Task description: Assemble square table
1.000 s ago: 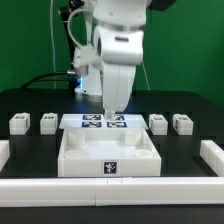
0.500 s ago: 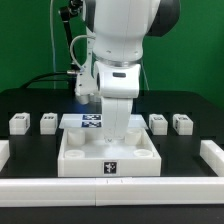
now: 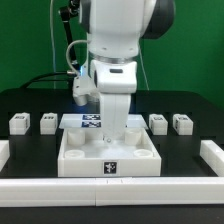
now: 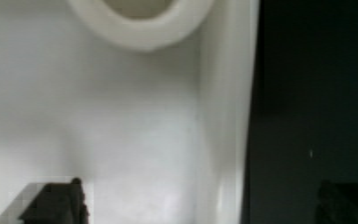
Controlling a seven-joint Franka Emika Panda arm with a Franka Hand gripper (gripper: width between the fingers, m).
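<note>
**Claw wide open over top, gripping nothing**

Spread wide, nothing between the fingers. Directly beneath: top, lying flat, rim up. From the wrist, one finger over white plastic, the other over black table, with the top's edge running between them. Just ahead of the claw, a round white boss on the top. Off to either side, well apart: legs, two and two. Just beyond the claw: marker board.
</note>
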